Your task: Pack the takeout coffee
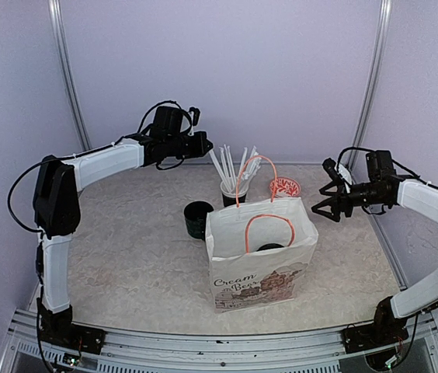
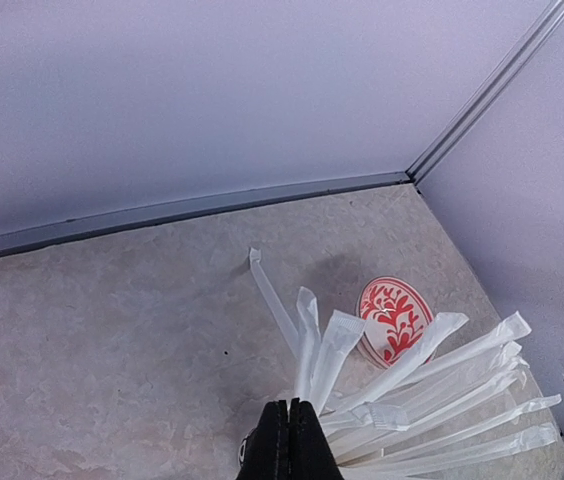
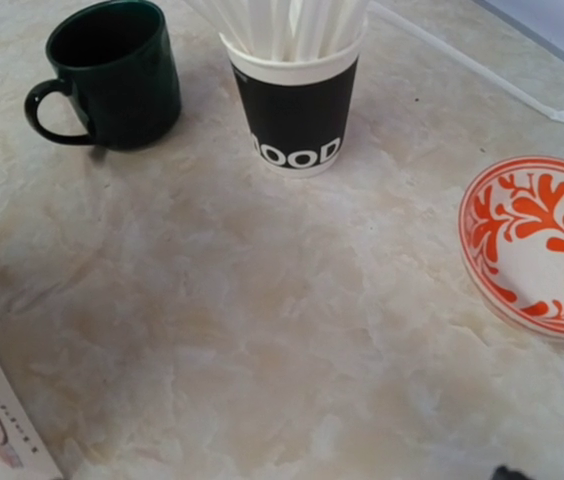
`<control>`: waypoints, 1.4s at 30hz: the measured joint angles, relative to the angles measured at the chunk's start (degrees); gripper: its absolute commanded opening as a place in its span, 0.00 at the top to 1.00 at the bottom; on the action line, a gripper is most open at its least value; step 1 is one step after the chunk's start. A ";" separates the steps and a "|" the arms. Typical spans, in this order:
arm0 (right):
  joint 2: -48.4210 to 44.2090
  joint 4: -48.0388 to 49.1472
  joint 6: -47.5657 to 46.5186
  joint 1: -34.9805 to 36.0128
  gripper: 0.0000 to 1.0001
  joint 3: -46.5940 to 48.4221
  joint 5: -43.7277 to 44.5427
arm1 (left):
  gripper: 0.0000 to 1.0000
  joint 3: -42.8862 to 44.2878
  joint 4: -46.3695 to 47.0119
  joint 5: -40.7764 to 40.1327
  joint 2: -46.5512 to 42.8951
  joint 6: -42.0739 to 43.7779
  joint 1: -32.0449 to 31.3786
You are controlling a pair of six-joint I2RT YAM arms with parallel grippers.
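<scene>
A white paper bag printed "Cream Bee" stands open at the table's middle, its orange handles up. A black round top shows in its mouth. The takeout coffee under it is hidden by the bag's wall. My left gripper hangs high at the back, left of the straw tops. In the left wrist view its jaws are shut. A wrapped straw rises right at their tip, and I cannot tell whether it is pinched. My right gripper hovers open to the right of the bag, holding nothing.
Behind the bag stands a black cup lettered "MOOD", full of white straws. A squat dark mug sits left of it, a red-patterned dish to its right. One straw lies flat at the back.
</scene>
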 measured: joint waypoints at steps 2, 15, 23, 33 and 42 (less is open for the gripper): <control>0.00 -0.04 0.00 0.00 0.11 0.00 0.02 | 0.99 0.00 -0.02 0.00 -0.94 0.04 -0.09; 0.09 -0.22 -0.02 0.26 0.11 0.00 0.07 | 0.98 0.02 0.48 -0.39 -5.75 0.87 -0.81; 0.09 -0.22 -0.04 0.26 0.11 0.00 0.09 | 0.96 0.02 0.57 -0.15 -4.15 0.87 -0.92; 0.33 -0.26 -0.59 0.26 0.11 0.02 0.26 | 0.68 0.02 0.33 0.68 -1.60 1.18 -0.90; 0.52 -0.39 -0.83 0.37 0.11 0.02 0.48 | 0.62 -1.18 0.26 -0.63 -2.89 2.91 -2.43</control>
